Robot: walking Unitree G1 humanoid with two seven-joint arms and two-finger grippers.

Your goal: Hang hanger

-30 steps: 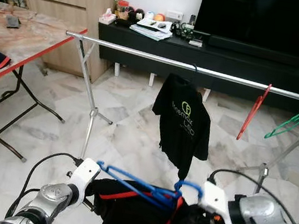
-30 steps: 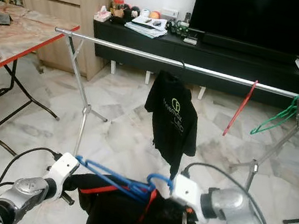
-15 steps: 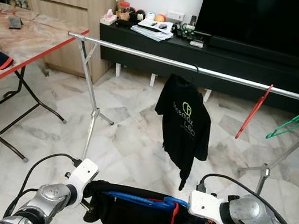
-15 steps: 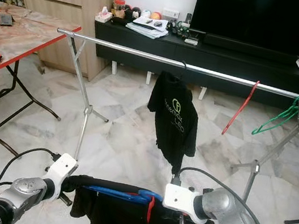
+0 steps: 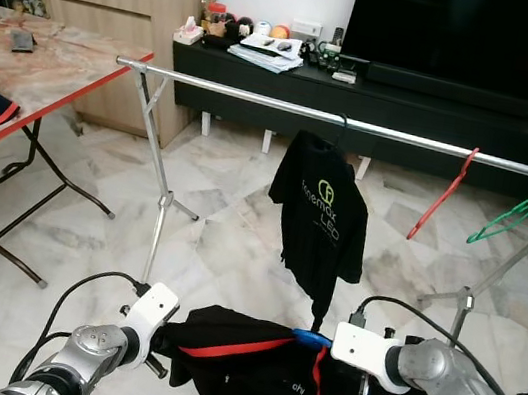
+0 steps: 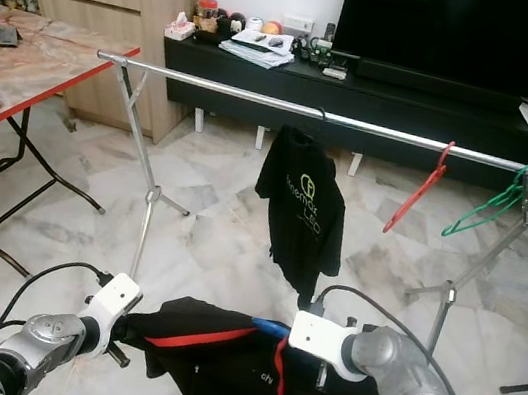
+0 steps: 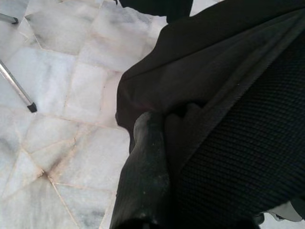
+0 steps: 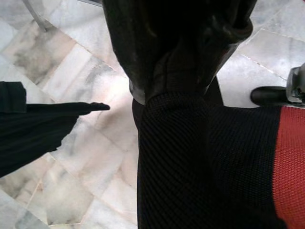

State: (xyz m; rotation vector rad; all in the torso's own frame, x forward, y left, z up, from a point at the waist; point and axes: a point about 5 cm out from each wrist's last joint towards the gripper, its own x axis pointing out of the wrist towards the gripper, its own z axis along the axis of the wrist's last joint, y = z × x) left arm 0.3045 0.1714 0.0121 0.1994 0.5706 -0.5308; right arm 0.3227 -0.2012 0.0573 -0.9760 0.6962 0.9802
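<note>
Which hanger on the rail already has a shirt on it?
The dark hanger near the middle of the rail, carrying the black shirt. The red hanger and green hanger further right hang bare.

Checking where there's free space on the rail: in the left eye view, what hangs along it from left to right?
black T-shirt → red hanger → green hanger, all on the rail.
</note>
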